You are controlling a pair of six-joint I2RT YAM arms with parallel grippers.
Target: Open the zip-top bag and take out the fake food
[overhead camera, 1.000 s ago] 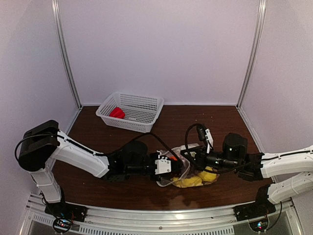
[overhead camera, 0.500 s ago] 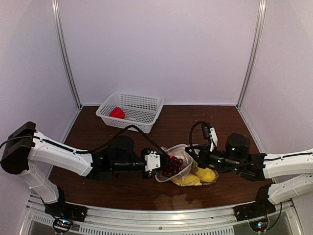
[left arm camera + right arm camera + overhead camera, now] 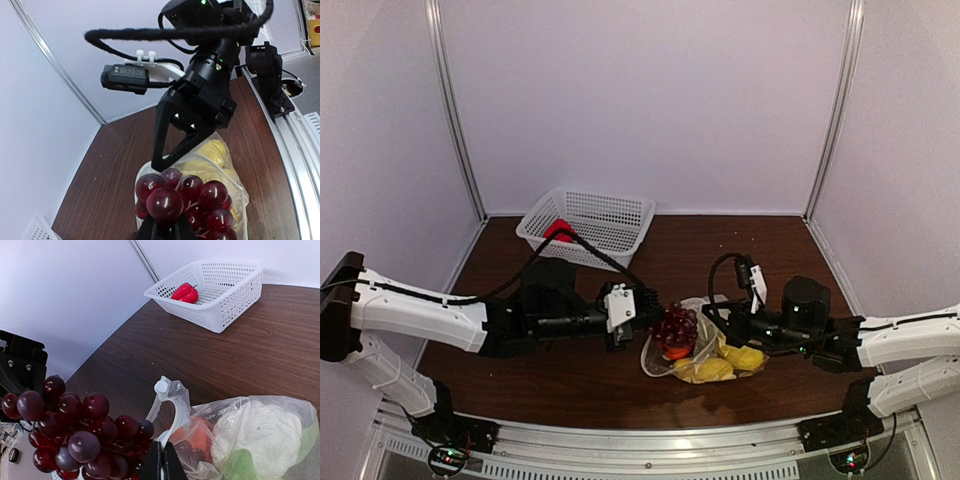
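- While the dark grape bunch [image 3: 676, 324] hangs at the mouth of the zip-top bag [image 3: 712, 345], the left end effector [image 3: 653, 318] pinches it with narrow jaws.
- The right end effector [image 3: 161, 463] is clamped on the bag's rim.
- Yellow pieces [image 3: 740, 357] and an orange piece [image 3: 676, 351] lie inside the bag on the desk [image 3: 750, 260].
- A red piece [image 3: 558, 231] sits in the white basket [image 3: 605, 256].

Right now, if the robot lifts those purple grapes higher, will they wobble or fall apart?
The grape bunch probably holds together: its berries sit tightly clustered while the left gripper pinches it. It looks like light, hard plastic, shiny all over. Set down, the lumpy bunch might rock, hardly roll.
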